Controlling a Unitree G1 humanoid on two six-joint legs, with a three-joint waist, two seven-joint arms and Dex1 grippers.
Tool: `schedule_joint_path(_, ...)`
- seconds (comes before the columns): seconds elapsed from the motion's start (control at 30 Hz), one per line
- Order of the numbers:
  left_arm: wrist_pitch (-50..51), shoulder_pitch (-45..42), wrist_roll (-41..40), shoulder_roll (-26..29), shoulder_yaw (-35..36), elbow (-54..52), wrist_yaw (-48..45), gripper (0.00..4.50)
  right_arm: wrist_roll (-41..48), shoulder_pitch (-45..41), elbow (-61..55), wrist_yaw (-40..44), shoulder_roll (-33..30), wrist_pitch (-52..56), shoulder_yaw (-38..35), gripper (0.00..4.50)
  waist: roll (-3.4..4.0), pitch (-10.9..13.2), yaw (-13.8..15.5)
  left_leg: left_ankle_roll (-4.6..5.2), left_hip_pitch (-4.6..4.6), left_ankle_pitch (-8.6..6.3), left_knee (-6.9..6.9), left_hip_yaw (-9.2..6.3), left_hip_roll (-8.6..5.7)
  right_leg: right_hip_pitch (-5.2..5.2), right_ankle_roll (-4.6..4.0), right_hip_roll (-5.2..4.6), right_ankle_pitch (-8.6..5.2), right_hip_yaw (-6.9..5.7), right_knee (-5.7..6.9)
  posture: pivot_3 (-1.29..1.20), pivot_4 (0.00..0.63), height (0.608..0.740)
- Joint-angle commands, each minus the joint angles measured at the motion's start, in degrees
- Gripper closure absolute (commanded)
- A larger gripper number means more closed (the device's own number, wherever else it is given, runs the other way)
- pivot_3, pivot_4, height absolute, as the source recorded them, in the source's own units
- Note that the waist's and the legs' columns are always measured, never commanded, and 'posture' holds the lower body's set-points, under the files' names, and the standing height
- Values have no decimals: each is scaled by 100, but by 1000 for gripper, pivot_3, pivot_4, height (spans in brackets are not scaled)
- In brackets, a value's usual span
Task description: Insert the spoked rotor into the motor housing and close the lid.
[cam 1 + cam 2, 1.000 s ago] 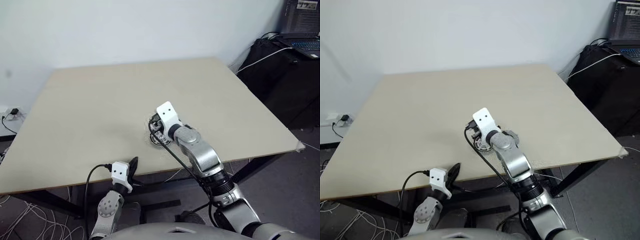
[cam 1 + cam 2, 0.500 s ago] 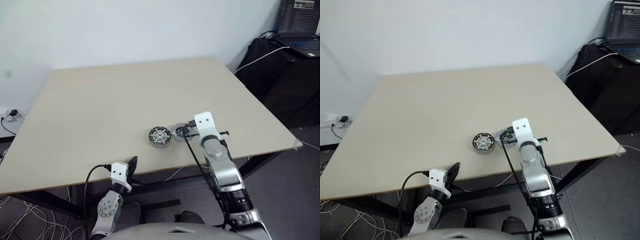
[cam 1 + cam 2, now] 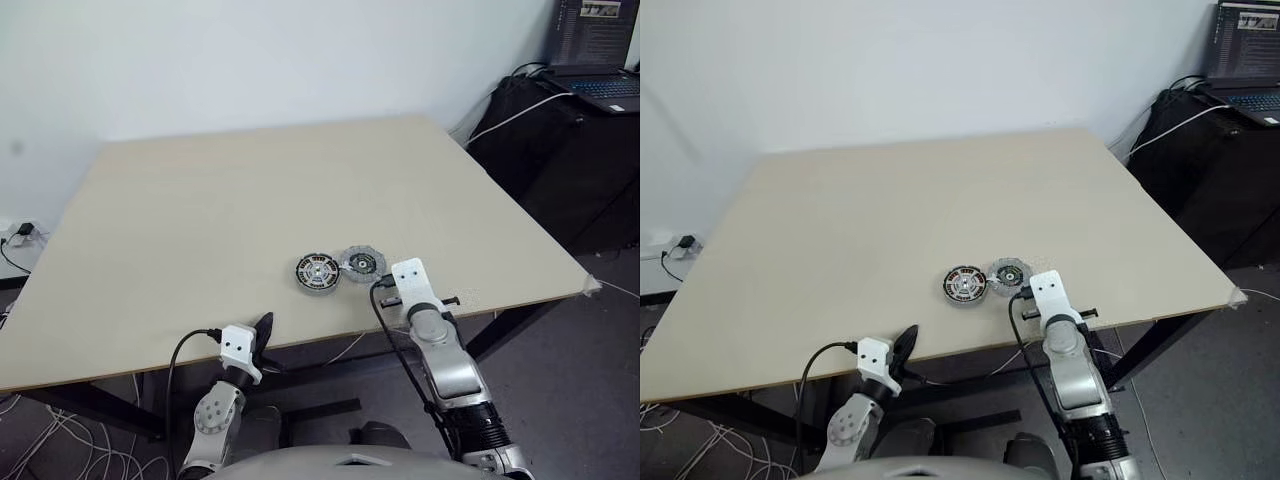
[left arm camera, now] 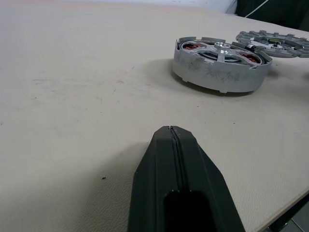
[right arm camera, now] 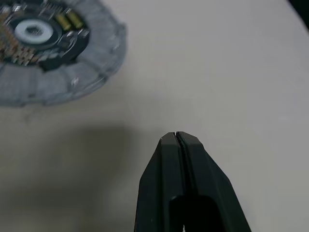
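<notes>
Over by the front edge of the worktop [image 3: 200,200], things look different from a second ago. Back then the right claw [image 5: 177,137] was sitting right on top of the motor housing [image 4: 212,73] and hiding it. Now it has pulled off to the right of the housing and dropped low near the table edge, pinched fully shut with nothing in it.

With it out of the way, the housing is in plain sight, and my guess is the spoked rotor [image 4: 222,47] is already seated in it. Shiny silver spokes and a hub sit flush across the top, with copper-orange windings peeking through the gaps. So the insert step looks done and the lid [image 3: 361,263] is what's left.

The lid lies flat just to the right of the housing. I can't tell if they touch. It's a thin pale-grey disc with a notched rim, and the dark middle looks like a little circuit board with gold bits.

The housing is a squat drum with a scuffed matte grey wall. The worktop is plain beige and slightly grainy.

The left claw [image 4: 171,130] hangs in front of the housing, a bit to its left, closed tight and empty too.
</notes>
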Motion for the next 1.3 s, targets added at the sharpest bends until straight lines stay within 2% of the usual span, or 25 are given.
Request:
schedule_joint_path(0.03,95,-15,182,114,27,-9,96,4500,155,-99,116,148,23,-456,-33,4465,-3,3,2,0,0,0,0,1,0,-1,0,0,0,0,0,0,0,740)
schedule_joint_path(0.27,-9,183,349,52,-208,-611,89,4500,792,-193,477,724,151,-1524,-158,4465,-37,27,-1,1,-5,0,1,17,5,-9,0,0,0,4,-2,0,0,740)
schedule_joint_path(0.4,100,377,396,-1,-358,-1120,99,4500,1066,-178,485,1031,188,-2063,-165,4465,-53,37,-12,5,-12,2,2,37,6,-14,32,0,17,20,-21,0,0,740)
schedule_joint_path(0.53,248,487,412,13,-398,-1433,159,4500,1210,-187,489,1218,208,-2419,-164,4465,-59,39,-7,43,-55,11,2,57,3,-50,27,11,28,41,-49,0,0,740)
schedule_joint_path(0.63,339,526,379,33,-404,-1542,167,4500,1323,-184,419,1393,214,-2545,-132,4465,-62,41,-2,62,-82,16,3,68,1,-82,13,19,45,56,-53,0,0,740)
schedule_joint_path(0.97,413,569,241,90,-320,-1710,189,4500,1645,-219,131,2177,188,-2755,147,4465,-65,41,-41,45,-76,5,14,82,9,-89,40,25,61,81,-53,0,0,740)
schedule_joint_path(1.1,458,579,186,117,-320,-1744,173,4500,1597,-278,169,2226,203,-2892,218,4465,-66,40,-61,46,-76,5,16,87,9,-90,32,25,68,86,-53,0,0,740)
schedule_joint_path(1.3,501,583,139,107,-320,-1713,150,4500,1445,-319,322,2167,103,-2373,291,4465,-76,32,-69,48,-74,6,19,94,9,-90,29,26,73,90,-51,0,0,740)
